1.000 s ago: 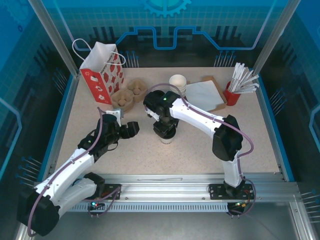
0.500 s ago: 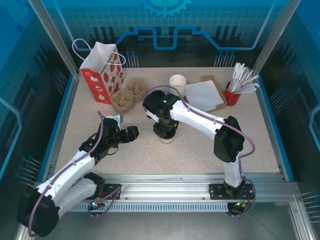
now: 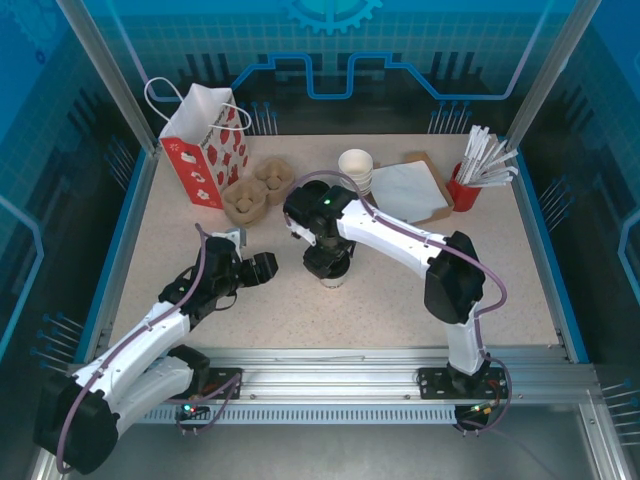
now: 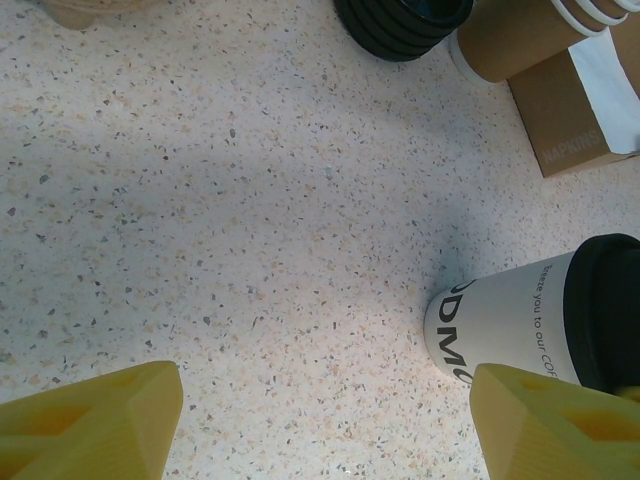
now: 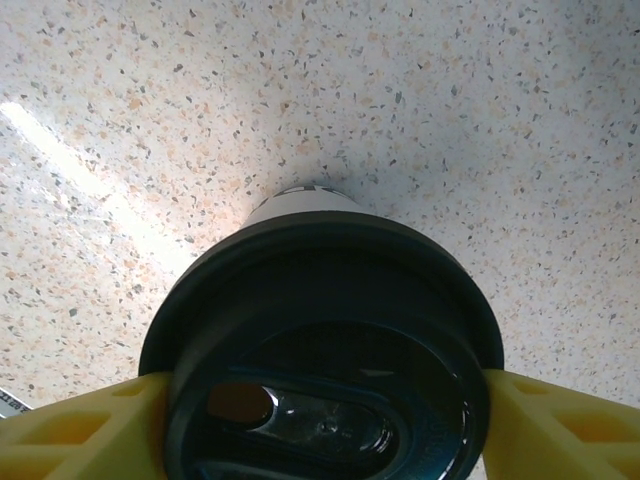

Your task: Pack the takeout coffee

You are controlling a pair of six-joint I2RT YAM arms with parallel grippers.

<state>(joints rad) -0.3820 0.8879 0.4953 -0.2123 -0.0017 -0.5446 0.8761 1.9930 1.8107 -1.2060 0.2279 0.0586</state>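
Two right fingers [image 5: 90, 425] flank takeout coffee [image 5: 320, 330]; left wrist shows printed side.

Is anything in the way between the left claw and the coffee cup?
No, nothing visible. Only bare tabletop lies between the open left gripper and the takeout coffee. The right gripper straddles the cup's lid from above.

Ahead of left gripper [image 4: 320, 400]: bare speckled tabletop [image 4: 250, 220], passable. Front-right, just beside one finger: takeout coffee [image 4: 520, 320], blocking. Farther ahead and right: stacked black lids [image 4: 400, 25], paper cup stack [image 4: 530, 35], napkin box [image 4: 585, 120].
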